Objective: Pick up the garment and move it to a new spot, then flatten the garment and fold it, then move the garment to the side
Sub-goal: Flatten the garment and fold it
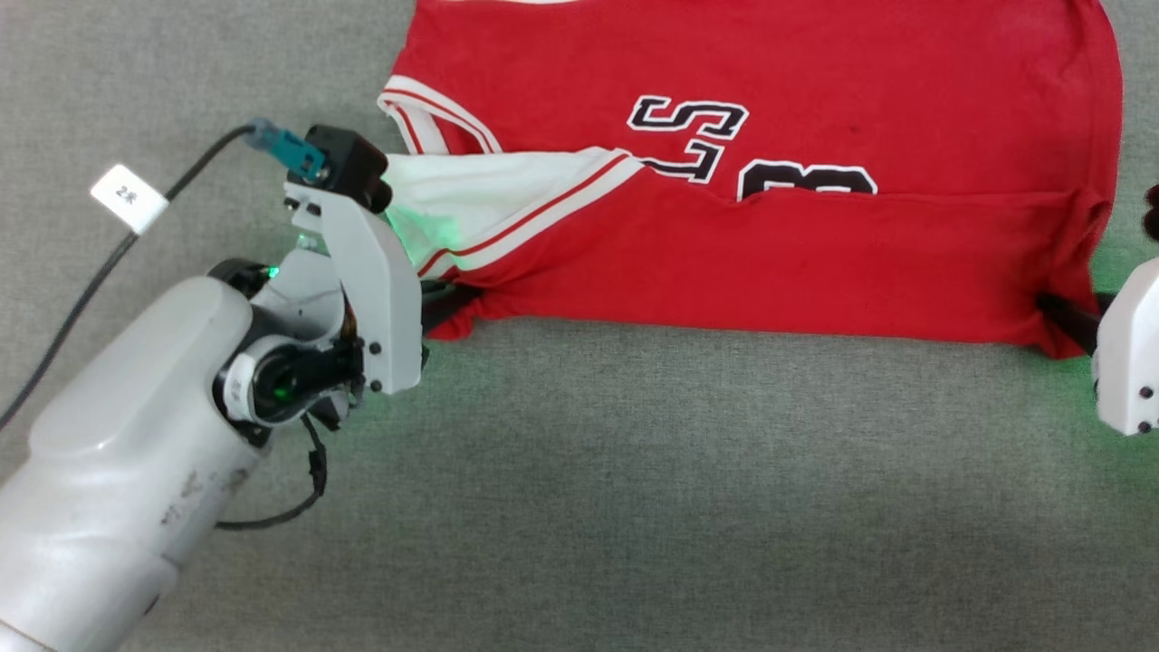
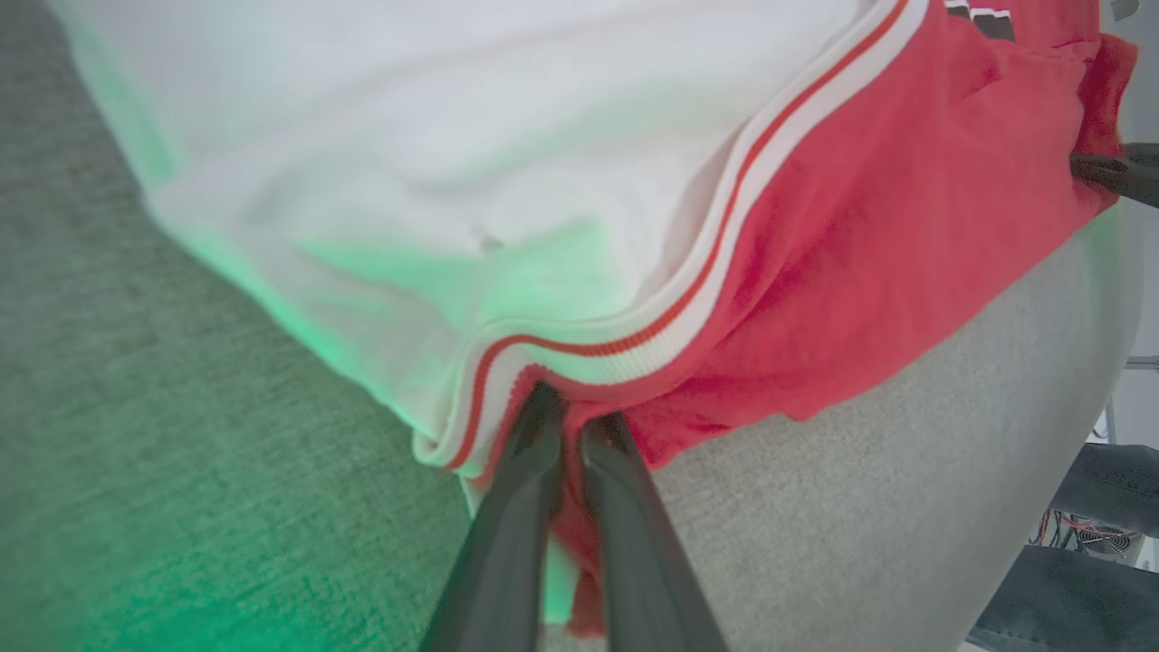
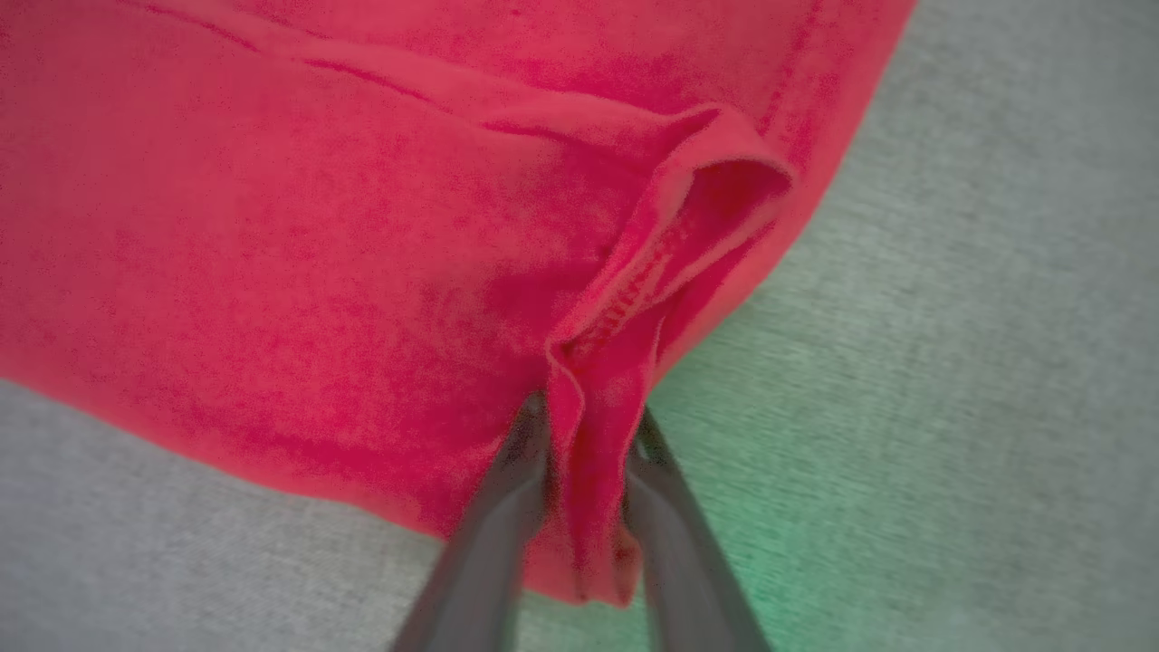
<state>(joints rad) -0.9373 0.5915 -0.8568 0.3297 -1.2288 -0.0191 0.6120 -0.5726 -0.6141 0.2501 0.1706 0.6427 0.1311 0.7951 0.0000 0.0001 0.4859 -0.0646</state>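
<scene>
looks like the folding step. on the grey table cover (image 1: pixel 634 507), the garment (image 1: pixel 724 263), spread wide with the chest print up, near long edge already doubled over so as to hide the lower part of the black-and-white characters, white sleeve panel (image 1: pixel 453 201) laid across the left end.

at the near left corner, the left gripper (image 1: pixel 444 306): pinched almost shut on red cloth just beneath the striped trim, fingers nearly touching in the left wrist view. at the near right corner, the right gripper (image 1: pixel 1061 315): narrowed about a raised fold of stitched hem, one finger touching each side of it in the right wrist view. firmness of that pinch: cannot tell.

next move, as a judgement: calls first for a sure hold at both corners. then calls for lifting the two corners together, level with one another, and carrying the near edge over toward the far edge to lay one layer on the other. asks for an even pull across the width, given the likely sag and drag of soft jersey in the middle. risks slipping the right corner free if raised on a loose pinch, and pulling the sleeve out of place on the left. leaves the rest of the fold and the move to the side not yet done.
</scene>
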